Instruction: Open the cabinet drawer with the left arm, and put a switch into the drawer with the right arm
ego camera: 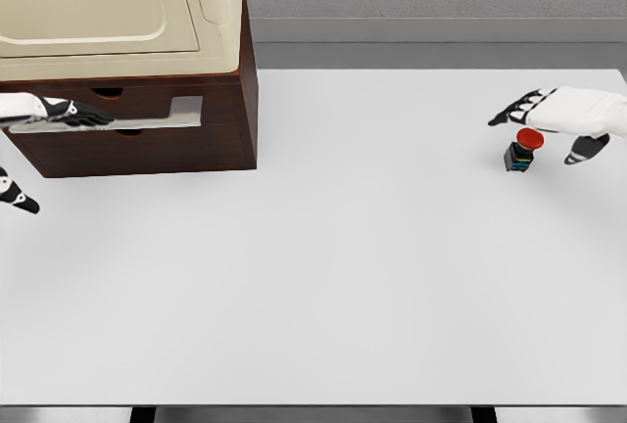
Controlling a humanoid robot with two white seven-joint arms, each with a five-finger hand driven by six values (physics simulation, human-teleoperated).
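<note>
We note the left hand (59,113), fingers extended flat on the dark brown wooden cabinet's (220,139) drawer handle (157,117), while far right of it our open-fingered right hand (560,115) should straddle the red-capped black switch (522,150) squarely before closing.

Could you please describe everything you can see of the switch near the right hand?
The switch is small: a round red push-button cap on a dark, boxy base with faint blue and yellow marks. It looks like plastic. It stands upright on the white table, near the right edge. The right hand hovers right by it, fingers spread; contact cannot be confirmed.
</note>
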